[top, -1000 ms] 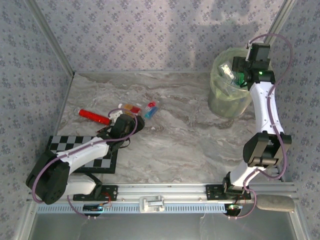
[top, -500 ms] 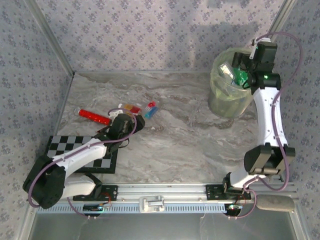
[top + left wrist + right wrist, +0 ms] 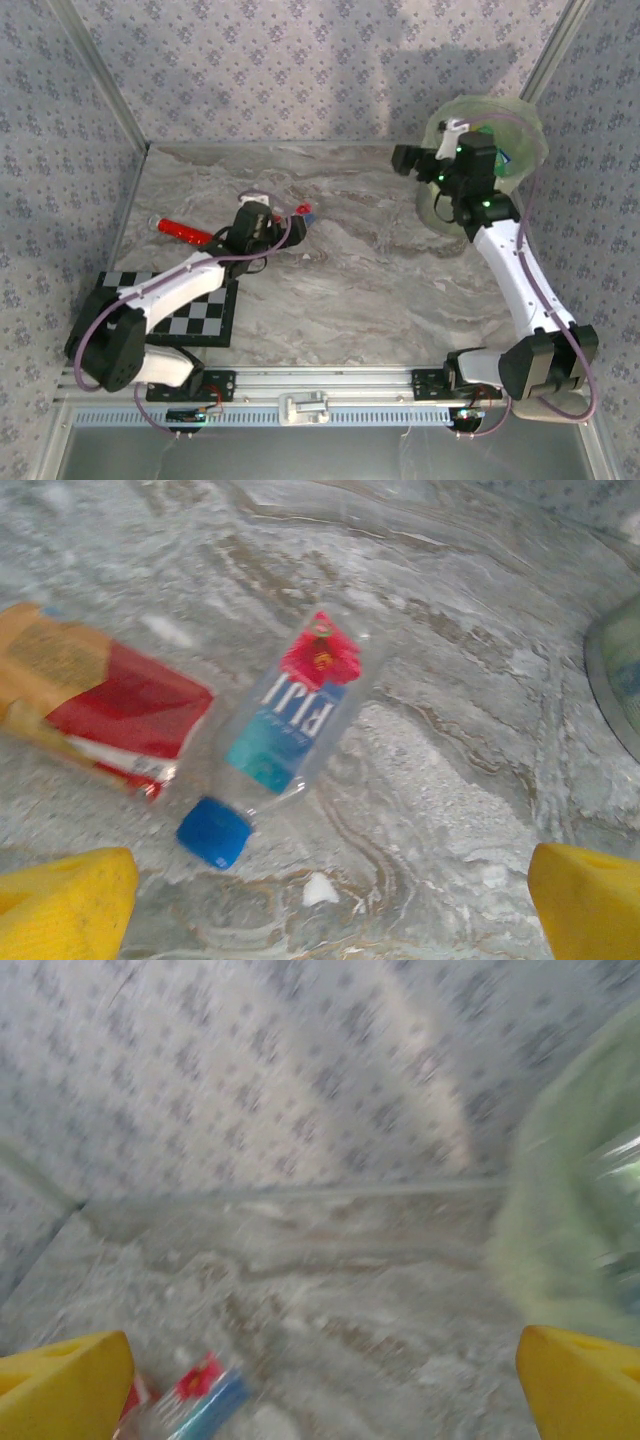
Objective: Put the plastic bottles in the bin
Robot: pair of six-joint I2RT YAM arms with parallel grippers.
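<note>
Now, bin (image 3: 528, 135): was set against the far wall and lined in pale green, its mouth kept open so bottles could be dropped in from above.
Clear bottle (image 3: 290, 720): was laid flat on the bench (image 3: 370, 290), well apart from the bin, blue cap nearest the left gripper; it was judged the next pick.
Red-labelled bottle (image 3: 110, 715): was seen just beside the clear bottle, on its side away from the bin.
Long red bottle (image 3: 185, 232): was laid farther from the bin again.
Left gripper (image 3: 325, 910): was held wide and empty over the clear bottle, seemingly so it could be straddled.
Right gripper (image 3: 415, 160): was spread wide with nothing held, just beside the bin on its bottle-facing side.
</note>
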